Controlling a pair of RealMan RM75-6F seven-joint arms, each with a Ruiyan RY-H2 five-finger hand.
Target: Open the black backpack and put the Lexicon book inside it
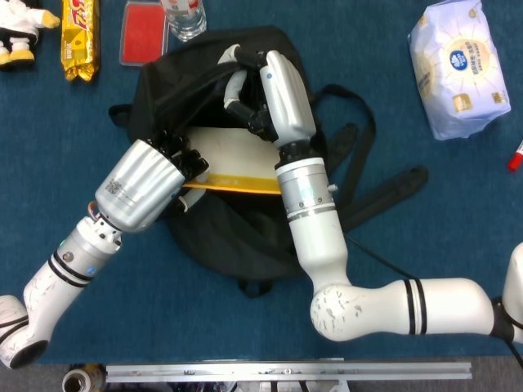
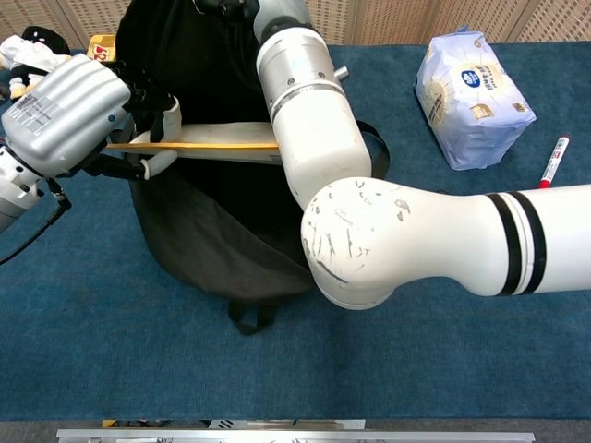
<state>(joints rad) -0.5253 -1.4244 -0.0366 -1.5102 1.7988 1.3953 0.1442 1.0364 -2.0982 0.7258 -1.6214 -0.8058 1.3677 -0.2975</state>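
Left hand [image 1: 151, 184] clamps Lexicon book [image 1: 233, 159] by one end, flat over black backpack [image 1: 221, 237] mouth, guessing so it slides in. Right hand [image 1: 274, 94] grips bag's top edge, holding opening wide.

A blue cloth [image 1: 425, 229] covers the table. A metal rail [image 1: 286, 371] edges its near side. Behind stands a beige slatted wall [image 2: 388, 20].

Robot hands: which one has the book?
The left robot hand: it grips the book by its end over the backpack. The right robot hand holds the backpack's top open.
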